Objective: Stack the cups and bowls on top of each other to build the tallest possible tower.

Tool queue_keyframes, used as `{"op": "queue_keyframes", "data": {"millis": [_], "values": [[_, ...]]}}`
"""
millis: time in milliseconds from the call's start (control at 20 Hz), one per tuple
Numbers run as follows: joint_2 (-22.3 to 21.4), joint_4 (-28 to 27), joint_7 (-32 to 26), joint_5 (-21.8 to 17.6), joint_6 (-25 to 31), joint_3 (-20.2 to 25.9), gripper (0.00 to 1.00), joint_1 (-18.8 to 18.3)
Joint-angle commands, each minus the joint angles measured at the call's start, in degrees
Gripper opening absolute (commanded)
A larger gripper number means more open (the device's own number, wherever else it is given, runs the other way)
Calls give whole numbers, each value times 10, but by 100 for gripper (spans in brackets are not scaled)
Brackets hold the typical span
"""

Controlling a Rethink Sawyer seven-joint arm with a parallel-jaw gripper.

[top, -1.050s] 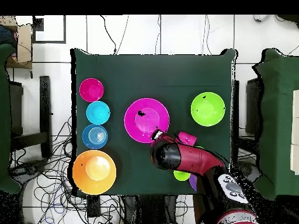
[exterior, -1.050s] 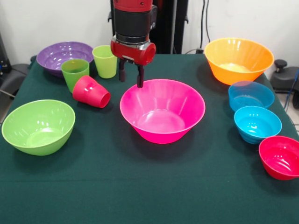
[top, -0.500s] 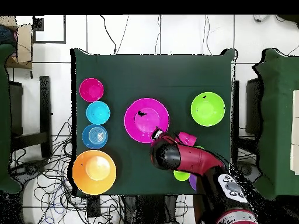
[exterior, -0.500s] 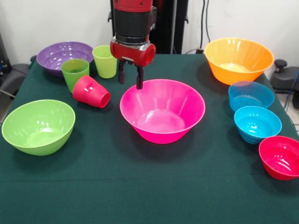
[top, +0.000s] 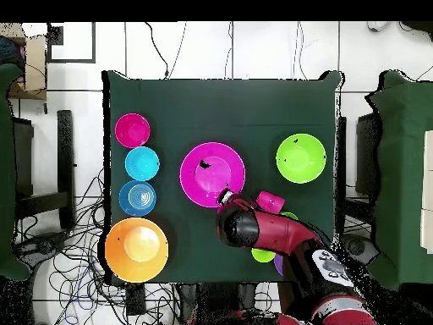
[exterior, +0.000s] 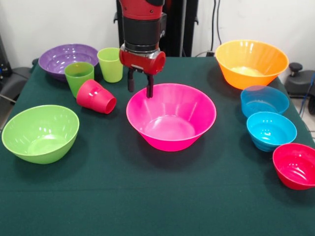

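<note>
- Green tablecloth (exterior: 147,196) carries scattered bowls and cups.
- Gripper (exterior: 140,87) hangs at the pink bowl (exterior: 171,116) rim, fingers apart, empty.
- Red cup (exterior: 96,97) lies tipped.

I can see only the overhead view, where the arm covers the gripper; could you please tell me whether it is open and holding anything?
Observer: The gripper is open and empty, and hangs at the far rim of the large pink bowl.
Operator: Thank you. Is the red cup beside it standing upright?
Observer: No, the red cup lies tipped over on its side.
Operator: And the cups under the arm?
Observer: The green cup and the lime-green cup both stand upright, mouths up.
</note>
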Motion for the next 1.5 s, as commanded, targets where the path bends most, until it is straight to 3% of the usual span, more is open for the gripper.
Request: {"op": "queue_keyframes", "data": {"millis": [50,1500], "values": [[30,-1,38,-33,-31,27,100,4],[59,-2,44,-40,-77,23,100,3]]}}
